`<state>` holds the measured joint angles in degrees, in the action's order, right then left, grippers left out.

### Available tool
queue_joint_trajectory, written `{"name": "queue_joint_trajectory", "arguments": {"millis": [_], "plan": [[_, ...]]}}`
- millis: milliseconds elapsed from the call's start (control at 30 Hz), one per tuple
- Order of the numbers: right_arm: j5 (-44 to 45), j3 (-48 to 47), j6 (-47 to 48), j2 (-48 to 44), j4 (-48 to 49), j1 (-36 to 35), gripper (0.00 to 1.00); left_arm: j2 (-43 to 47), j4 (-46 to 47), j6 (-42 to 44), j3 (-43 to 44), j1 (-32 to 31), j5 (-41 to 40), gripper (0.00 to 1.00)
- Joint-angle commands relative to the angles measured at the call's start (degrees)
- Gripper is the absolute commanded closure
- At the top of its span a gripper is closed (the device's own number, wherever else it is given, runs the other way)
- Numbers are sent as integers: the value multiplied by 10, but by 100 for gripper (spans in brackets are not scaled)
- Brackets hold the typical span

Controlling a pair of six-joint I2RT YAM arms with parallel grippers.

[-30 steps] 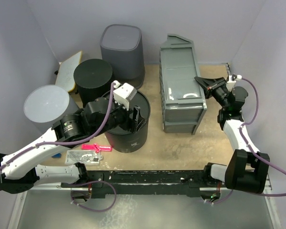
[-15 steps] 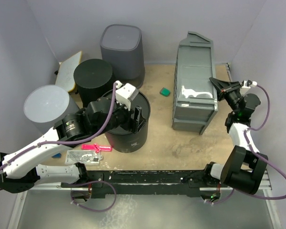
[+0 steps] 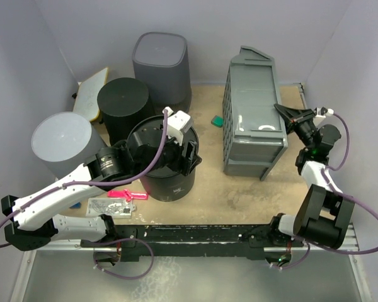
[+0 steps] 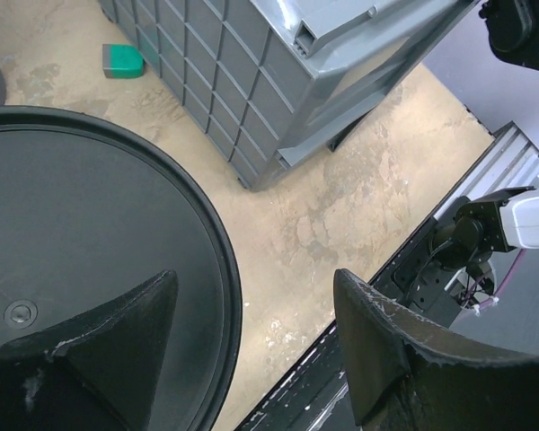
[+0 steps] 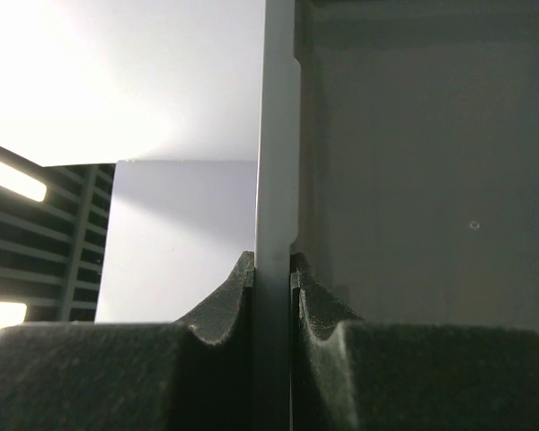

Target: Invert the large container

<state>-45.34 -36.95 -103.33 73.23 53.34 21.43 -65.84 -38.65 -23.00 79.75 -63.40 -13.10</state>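
since half a second ago the large container [image 3: 255, 119] [image 4: 251, 81] [image 5: 413, 180] has swung slightly left, and the left gripper [image 3: 190, 153] [image 4: 251, 296] has slid further over the black bin [image 3: 167, 182] [image 4: 90, 233]. the container's long axis runs from the arms toward the back wall, with its ribbed side facing left and a smooth face up. the right gripper [image 3: 282, 113] [image 5: 274, 269] is clenched on a thin wall edge at the container's right side. a green block [image 3: 218, 120] [image 4: 123, 60] lies on the desk [image 3: 239, 195] beside the ribbed side, well left of that gripper. the left gripper, fingers spread, hovers over the bin's rim.
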Motion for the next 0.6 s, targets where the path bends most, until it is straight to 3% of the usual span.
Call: {"name": "queue_joint_trajectory", "arguments": {"millis": [0, 67, 233, 567], "plan": [[-15, 2, -67, 37, 166, 5, 100, 1, 42, 4, 11, 2, 9, 33], [-27, 13, -104, 87, 223, 7, 100, 1, 44, 2, 10, 2, 9, 33], [-12, 46, -257, 235, 479, 27, 100, 0, 41, -3, 18, 2, 11, 32], [-80, 84, -192, 313, 462, 103, 100, -27, 46, 2, 34, 1, 23, 32]]}}
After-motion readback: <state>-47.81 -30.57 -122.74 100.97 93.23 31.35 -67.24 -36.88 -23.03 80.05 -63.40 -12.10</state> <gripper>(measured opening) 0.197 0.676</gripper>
